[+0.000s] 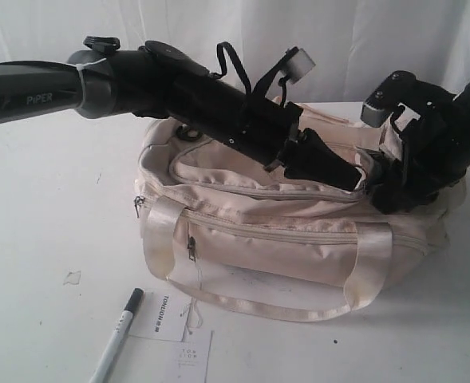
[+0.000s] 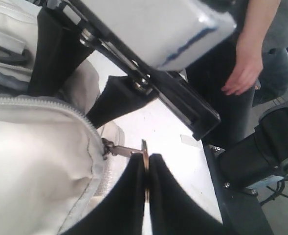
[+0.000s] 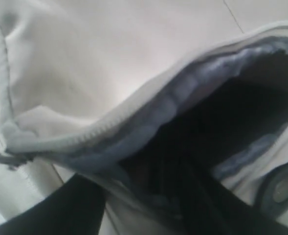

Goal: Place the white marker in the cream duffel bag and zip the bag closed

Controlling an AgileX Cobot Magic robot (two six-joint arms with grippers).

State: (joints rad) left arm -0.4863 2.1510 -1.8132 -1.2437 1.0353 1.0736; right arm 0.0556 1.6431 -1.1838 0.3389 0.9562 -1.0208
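Note:
The cream duffel bag (image 1: 258, 231) lies in the middle of the white table. Its top zipper is partly open near the right end, and black lining (image 3: 222, 112) shows in the right wrist view. My left gripper (image 1: 354, 182) reaches across the bag's top and is shut on the metal zipper pull (image 2: 129, 151), with the tab pinched between its black fingers (image 2: 129, 196). My right gripper (image 1: 382, 191) is at the bag's right end, partly open by the opening. The white marker (image 1: 115, 339), black cap up, lies on the table in front of the bag, left of both grippers.
White paper tags (image 1: 175, 311) lie beside the marker at the table's front. A person's hand (image 2: 244, 68) shows beyond the table edge in the left wrist view. A white curtain (image 1: 338, 32) hangs behind the bag.

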